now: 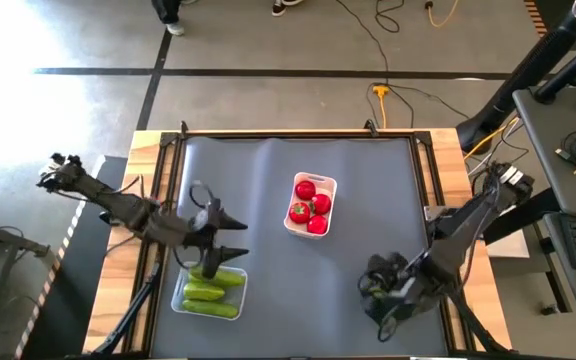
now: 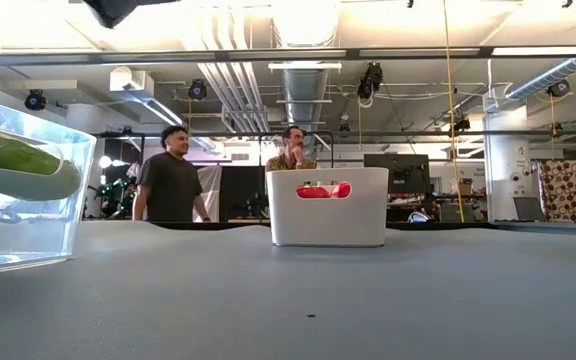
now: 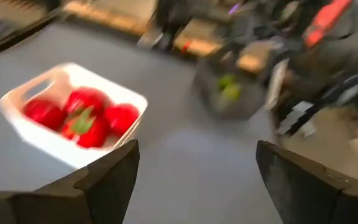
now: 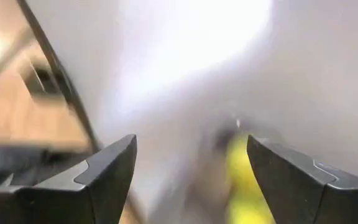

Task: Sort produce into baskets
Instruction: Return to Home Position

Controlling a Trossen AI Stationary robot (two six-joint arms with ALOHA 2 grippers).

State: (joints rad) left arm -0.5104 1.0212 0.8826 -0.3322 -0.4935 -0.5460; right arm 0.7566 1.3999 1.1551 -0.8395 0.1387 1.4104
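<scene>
sorting looks done: tomatoes [image 1: 309, 206] in white tray [image 1: 318, 179], cucumbers [image 1: 211, 293] in clear tray [image 1: 180, 300] left of it, limes [image 3: 229, 87] in dark tray [image 3: 216, 107] right of it; left hand [image 3: 196, 152], right hand [image 4: 191, 143] open, empty.

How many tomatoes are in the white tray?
4, all in the white tray: one tomato at its far end, two mid-tray, one at its near end. None seems hidden.

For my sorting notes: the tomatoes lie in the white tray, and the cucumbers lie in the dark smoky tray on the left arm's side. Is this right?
Not fully. The cucumbers lie in the clear tray, not a dark smoky one; the low view shows them through its see-through wall. The tomatoes do lie in the white tray, as you wrote.
</scene>
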